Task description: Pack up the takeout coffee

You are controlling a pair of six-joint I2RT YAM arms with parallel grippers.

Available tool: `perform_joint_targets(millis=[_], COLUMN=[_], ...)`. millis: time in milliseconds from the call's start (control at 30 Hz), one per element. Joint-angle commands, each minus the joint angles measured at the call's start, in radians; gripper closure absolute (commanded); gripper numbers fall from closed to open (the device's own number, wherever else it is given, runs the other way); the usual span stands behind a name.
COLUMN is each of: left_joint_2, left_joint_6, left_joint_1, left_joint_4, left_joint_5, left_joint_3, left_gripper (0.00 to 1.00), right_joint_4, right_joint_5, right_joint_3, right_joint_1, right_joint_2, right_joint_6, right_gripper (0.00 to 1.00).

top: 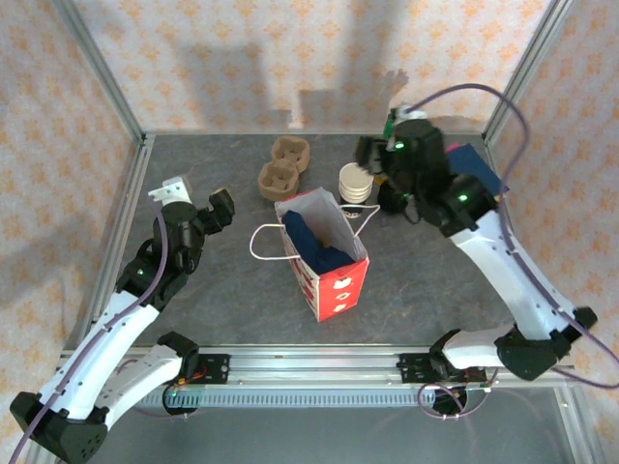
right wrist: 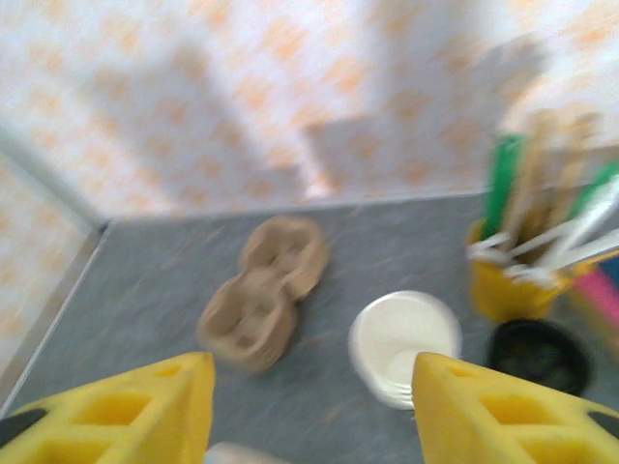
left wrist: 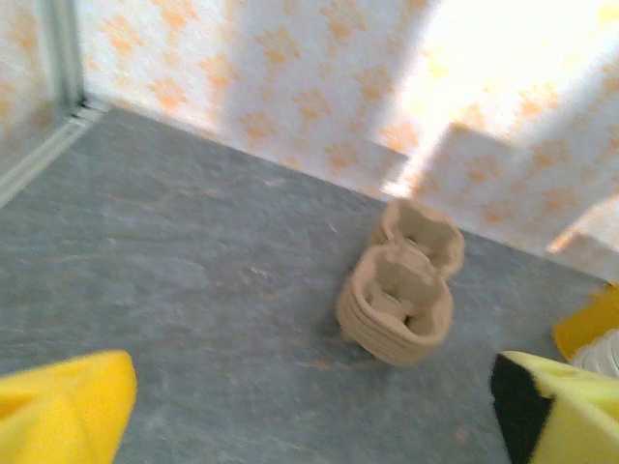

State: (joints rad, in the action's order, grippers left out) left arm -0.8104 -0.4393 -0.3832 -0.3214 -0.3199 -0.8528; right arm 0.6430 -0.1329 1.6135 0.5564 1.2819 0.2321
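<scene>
We record one paper bag (top: 334, 280) standing open mid-table, with one dark blue item (top: 314, 246) inside. A stack of cups stands on the table just past the bag's far right corner, outside the bag. A stack of two-well carriers (top: 283, 169) lies left of it. One yellow cup (right wrist: 503, 290) holds stirrers, with one black lid (right wrist: 539, 355) beside it. The right gripper (right wrist: 309, 387) hangs by the cup, jaws apart, gripping nothing. The left gripper (left wrist: 311, 387) is spread wide and empty.

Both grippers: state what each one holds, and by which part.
Nothing is held. The left gripper and the right gripper both stand open and empty above the table.
</scene>
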Motion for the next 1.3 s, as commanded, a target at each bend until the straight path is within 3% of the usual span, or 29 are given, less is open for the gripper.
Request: perform_joint_targets(millis=[0,167,333,467,633,800,867,933,1067,1133,1200,1267], left_joint_2=[0.000,0.036,0.023,0.008,-0.060,-0.200,-0.273,-0.308,-0.436,-0.467,-0.522,-0.618], left_joint_6=[0.073,0.193,0.209,0.275,0.314,0.275,0.299,0.279,0.264,0.301,0.309,0.313], left_joint_1=[0.016,0.042,0.131,0.158,0.173,0.230,0.246,0.267,0.342,0.354,0.379,0.392], left_joint_4=[0.103,0.363,0.554,0.771,1.003,1.162,1.310,1.336,1.602,1.599,1.645,1.805], left_joint_5=[-0.183,-0.319,-0.346,-0.349,-0.361,-0.267,-0.248,-0.209,-0.113,-0.066,-0.011,0.015], left_joint_3=[-0.001,0.154,0.317,0.492,0.658,0.734,0.771,0.758,0.790,0.760,0.754,0.776], left_gripper=[0.01,0.01,0.01,0.01,0.01,0.01,0.01,0.01,0.01,0.01,0.01,0.01], right_joint_4=[-0.092,-0.266,-0.496,-0.827,-1.183,-1.514,-1.641,-1.700,-1.903,-2.040,-2.006,-1.989], right_joint_5=[-0.038,0.027,0.008,-0.072,-0.082,-0.083,-0.076,-0.036,0.088,0.124,0.151,0.173], right_joint_3=[-0.114,-0.377,-0.660,-0.938,-1.180,-1.327,-1.371,-1.376,-1.425,-1.462,-1.463,-1.446], right_joint_1=[-0.158,-0.405,-0.528,-0.534,-0.538,-0.540,-0.543,-0.555,-0.553,-0.553,-0.553,-0.553], right_joint_2=[-0.075,-0.183,-0.225,-0.249,-0.186,-0.074,-0.017,0.060,0.178,0.237,0.226,0.229], right_joint_6=[-0.007,-0.018,-0.034,-0.066,-0.098,-0.170,-0.185,-0.173,-0.212,-0.229,-0.238,-0.250], right_gripper=[0.41,0.25,0.13,0.00,0.00,0.00,0.00,0.00,0.00,0.00,0.00,0.00])
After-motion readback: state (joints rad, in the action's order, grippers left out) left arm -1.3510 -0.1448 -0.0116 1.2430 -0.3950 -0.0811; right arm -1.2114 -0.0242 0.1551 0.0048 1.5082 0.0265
